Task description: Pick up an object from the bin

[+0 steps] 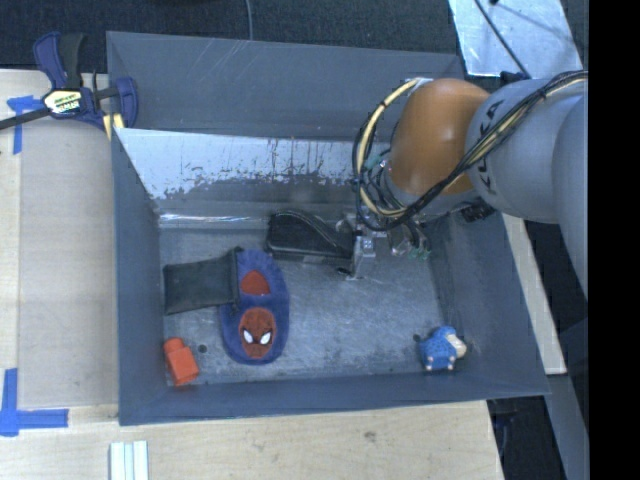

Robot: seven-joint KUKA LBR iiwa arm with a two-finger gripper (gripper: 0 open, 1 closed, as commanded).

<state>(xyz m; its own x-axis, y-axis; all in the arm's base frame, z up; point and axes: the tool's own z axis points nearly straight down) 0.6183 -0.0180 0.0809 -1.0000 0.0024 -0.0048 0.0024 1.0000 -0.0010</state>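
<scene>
Grey bin (138, 268): gripper (357, 258), grip state unclear, at right end of black pad (296, 234).

A blue slipper (257, 313) touches a dark pad (198, 285) — orange block (181, 361), blue toy (440, 349) apart.

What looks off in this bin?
Nothing is spilled or broken. The blue slipper overlaps a dark flat piece, and the bin's back wall is streaked with scratches. The end effector is beside a black object.
</scene>
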